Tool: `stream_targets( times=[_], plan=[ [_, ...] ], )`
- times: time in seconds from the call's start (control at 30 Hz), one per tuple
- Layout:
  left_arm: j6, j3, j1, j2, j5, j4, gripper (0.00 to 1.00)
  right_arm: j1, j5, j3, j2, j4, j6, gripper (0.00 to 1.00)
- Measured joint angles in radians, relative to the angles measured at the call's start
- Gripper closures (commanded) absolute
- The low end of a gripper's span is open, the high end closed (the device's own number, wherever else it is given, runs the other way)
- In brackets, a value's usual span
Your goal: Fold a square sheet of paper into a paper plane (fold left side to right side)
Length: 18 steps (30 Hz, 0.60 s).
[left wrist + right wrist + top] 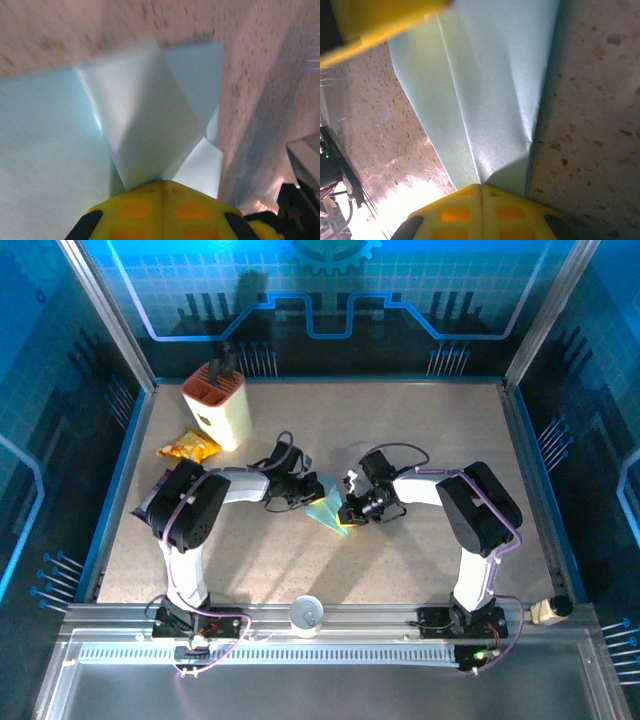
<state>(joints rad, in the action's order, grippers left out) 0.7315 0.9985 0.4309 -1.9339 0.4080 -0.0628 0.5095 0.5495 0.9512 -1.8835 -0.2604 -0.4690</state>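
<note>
Sharpening the crease likely needs firm, even pressure: left gripper (162, 194) and right gripper (481, 194), both closed, touch the partly folded light-blue paper sheet (327, 510), right of and nearer than the knife block (218, 408).

Speckled beige table (420, 430), cream knife block (218, 405), yellow snack packet (188, 447), folded light-blue paper (322, 508)

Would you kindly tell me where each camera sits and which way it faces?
Top: above and behind, facing down at the table; the left arm and right arm show.
Left wrist: looks along the left fingers, shut on the paper.
Right wrist: looks along the right fingers, shut on the paper.
Shared: all see the paper.
</note>
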Motion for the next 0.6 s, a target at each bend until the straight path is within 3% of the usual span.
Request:
stream_targets(
  times=[0.6],
  plan=[
    [-0.053,0.128,-0.148,-0.080,-0.023,0.035,0.93,0.003,0.000,0.000,0.000,0.011,0.000,1.00]
  ],
)
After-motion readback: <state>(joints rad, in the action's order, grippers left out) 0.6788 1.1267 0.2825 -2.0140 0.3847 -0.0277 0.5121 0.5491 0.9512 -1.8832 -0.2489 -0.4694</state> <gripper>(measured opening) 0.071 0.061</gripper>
